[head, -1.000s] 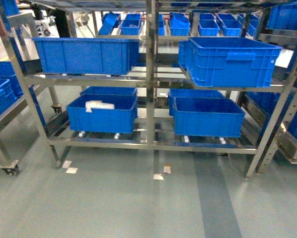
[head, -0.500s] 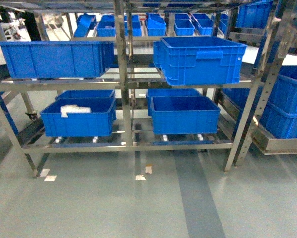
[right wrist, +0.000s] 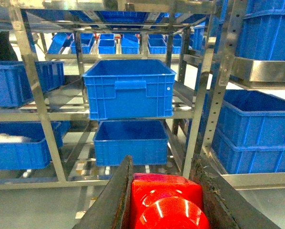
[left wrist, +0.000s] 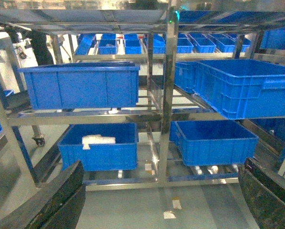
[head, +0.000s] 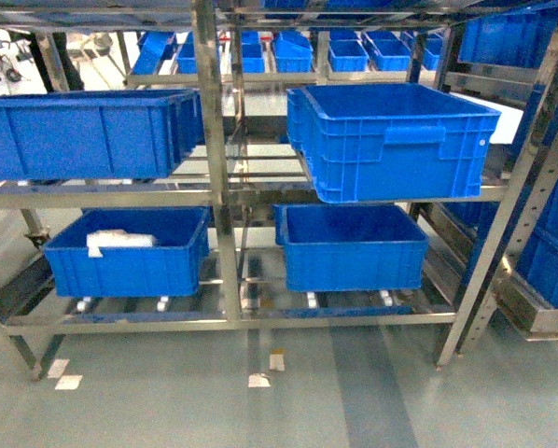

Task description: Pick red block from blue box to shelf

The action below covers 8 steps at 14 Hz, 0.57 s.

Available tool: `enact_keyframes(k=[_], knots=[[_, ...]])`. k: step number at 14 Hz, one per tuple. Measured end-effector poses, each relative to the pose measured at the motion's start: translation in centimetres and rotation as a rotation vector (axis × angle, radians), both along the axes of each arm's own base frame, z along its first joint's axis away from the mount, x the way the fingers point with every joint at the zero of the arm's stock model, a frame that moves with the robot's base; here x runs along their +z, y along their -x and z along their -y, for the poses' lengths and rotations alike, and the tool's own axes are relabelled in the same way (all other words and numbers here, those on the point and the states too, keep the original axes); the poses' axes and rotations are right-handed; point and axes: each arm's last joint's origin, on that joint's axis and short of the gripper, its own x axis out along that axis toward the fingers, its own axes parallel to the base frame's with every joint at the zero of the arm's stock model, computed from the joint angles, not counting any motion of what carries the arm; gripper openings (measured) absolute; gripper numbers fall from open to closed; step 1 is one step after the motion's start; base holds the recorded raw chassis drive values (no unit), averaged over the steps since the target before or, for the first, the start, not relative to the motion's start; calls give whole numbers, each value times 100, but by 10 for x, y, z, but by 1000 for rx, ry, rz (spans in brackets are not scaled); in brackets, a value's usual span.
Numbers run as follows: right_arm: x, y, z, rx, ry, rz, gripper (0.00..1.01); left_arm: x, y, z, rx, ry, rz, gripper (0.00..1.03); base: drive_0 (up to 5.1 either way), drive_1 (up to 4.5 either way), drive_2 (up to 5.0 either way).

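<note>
From the head: the shelf (head: 214,187) fills the view, bigger and closer than a moment ago, with its middle post slid over to the left. Means a roll toward the rack, so the carry is well along. On the middle rail, a long blue crate (head: 88,131) at left and a big ribbed crate (head: 391,140) at right, poking out past the rail. Down low, two more crates, the left low crate (head: 130,252) with something white (head: 118,241) inside. No arms, no red block and no turquoise box to be seen here. From the left wrist: same rack (left wrist: 167,95), same crates. Left claw (left wrist: 161,205) spread wide, one dark finger at each bottom corner, nothing but floor in between. From the right wrist: right claw (right wrist: 164,200) closed tight around the red block (right wrist: 166,202), shiny and round on top, squeezed between two dark fingers (right wrist: 109,200). Block low in the picture, well apart from the rack, with the ribbed crate (right wrist: 129,88) straight ahead. Next, probably a reach forward and up to a free spot on a rail. Careful: thin rails with gaps, easy for a small block to tip or drop through.
</note>
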Motion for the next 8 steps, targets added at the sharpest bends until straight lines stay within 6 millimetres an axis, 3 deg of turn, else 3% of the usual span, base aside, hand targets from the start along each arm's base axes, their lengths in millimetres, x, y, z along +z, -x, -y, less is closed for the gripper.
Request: enact_keyframes(k=[8], knots=[[0,0,0,0,0,-3,29,0,0,0,-1,0,0,98,18,416,-381]])
